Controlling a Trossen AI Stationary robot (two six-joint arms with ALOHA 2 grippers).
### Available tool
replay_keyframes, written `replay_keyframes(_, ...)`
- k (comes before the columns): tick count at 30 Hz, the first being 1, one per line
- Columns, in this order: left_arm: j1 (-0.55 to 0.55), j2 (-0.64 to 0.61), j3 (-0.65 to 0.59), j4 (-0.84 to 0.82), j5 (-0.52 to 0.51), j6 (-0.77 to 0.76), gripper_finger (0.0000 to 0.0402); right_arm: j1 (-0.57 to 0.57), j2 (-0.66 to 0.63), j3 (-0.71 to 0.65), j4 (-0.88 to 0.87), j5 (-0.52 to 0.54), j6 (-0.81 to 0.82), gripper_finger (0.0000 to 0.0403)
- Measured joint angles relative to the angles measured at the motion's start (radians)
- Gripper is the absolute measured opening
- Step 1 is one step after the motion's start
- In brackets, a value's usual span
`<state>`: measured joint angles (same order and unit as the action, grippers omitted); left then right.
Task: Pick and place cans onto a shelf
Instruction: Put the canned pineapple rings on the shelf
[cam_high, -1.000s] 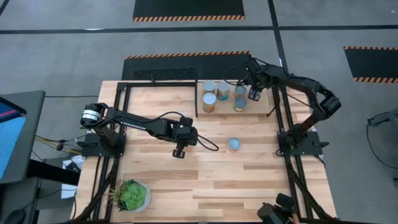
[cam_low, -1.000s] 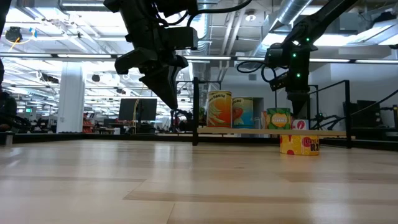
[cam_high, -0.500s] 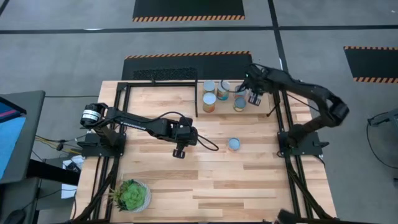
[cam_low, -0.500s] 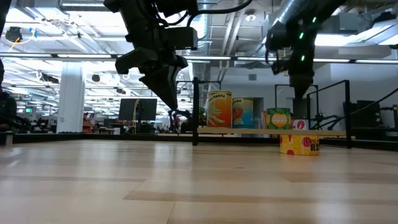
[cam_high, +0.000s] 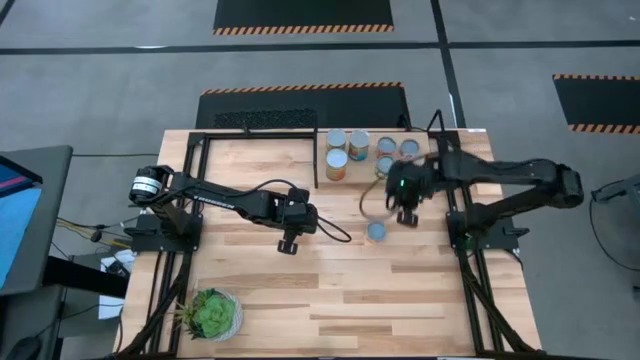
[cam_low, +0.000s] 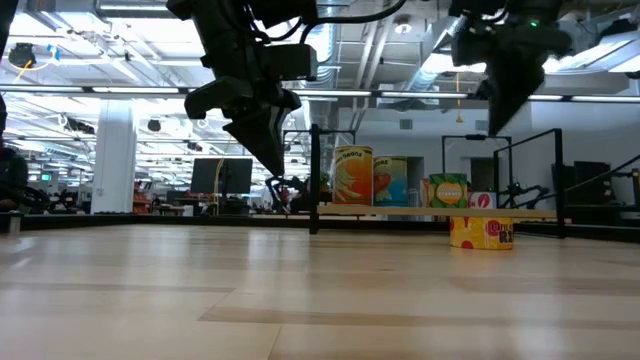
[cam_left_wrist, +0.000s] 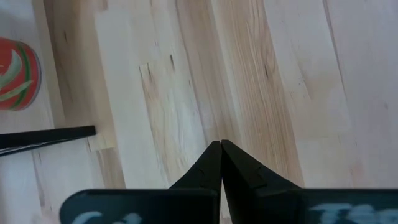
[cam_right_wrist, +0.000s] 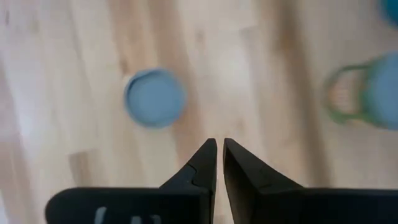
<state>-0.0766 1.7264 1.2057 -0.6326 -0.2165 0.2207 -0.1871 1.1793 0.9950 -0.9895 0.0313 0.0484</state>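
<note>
Several cans (cam_high: 360, 152) with silver-blue tops stand on the shelf (cam_high: 362, 178), a light board framed by black rods at the far middle of the table; in the low view they stand in a row (cam_low: 400, 182). One yellow can (cam_high: 376, 232) stands alone on the tabletop; it also shows in the low view (cam_low: 482, 233) and the right wrist view (cam_right_wrist: 154, 98). My right gripper (cam_high: 407, 208) is slightly open and empty, high above the table between the shelf and the lone can. My left gripper (cam_high: 287, 243) is shut and empty above the table's middle (cam_left_wrist: 221, 144).
A leafy potted plant (cam_high: 212, 313) stands at the near left corner. Black frame rods run along the table's left and right sides (cam_high: 462, 260). The shelf's black rod (cam_left_wrist: 46, 138) and a red and green can (cam_left_wrist: 15, 74) show in the left wrist view. Bare wood lies near the table's middle.
My right gripper has risen from the can at the shelf's right end and gone toward the table's near edge, toward the lone yellow can. That shelf can stays standing on the board. My left arm has kept still.
</note>
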Motion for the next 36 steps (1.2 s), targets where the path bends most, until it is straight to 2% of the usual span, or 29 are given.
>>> replay_keyframes(5,0.000,0.000,0.000,-0.021,0.000,0.001,0.0000,0.146,0.059,-0.079,0.066,0.026,0.014,0.0052)
replay_keyframes(10,0.000,0.000,0.000,-0.050,0.000,0.001,0.0000,0.238,0.162,-0.088,0.175,0.037,0.023,0.0052)
replay_keyframes(17,0.000,0.000,0.000,-0.072,0.000,0.000,0.0000,0.296,0.302,-0.088,0.228,0.039,0.016,0.0052)
replay_keyframes(24,0.000,0.000,0.000,-0.096,0.000,-0.007,0.0000,0.320,0.389,-0.044,0.183,-0.030,-0.004,0.0057)
replay_keyframes(29,0.000,0.000,0.000,-0.094,0.000,-0.008,0.0000,0.318,0.399,0.002,0.179,-0.033,-0.007,0.0083)
replay_keyframes(36,0.000,0.000,0.000,-0.094,0.000,-0.025,0.0000,0.318,0.401,-0.003,0.193,-0.035,-0.006,0.0157)
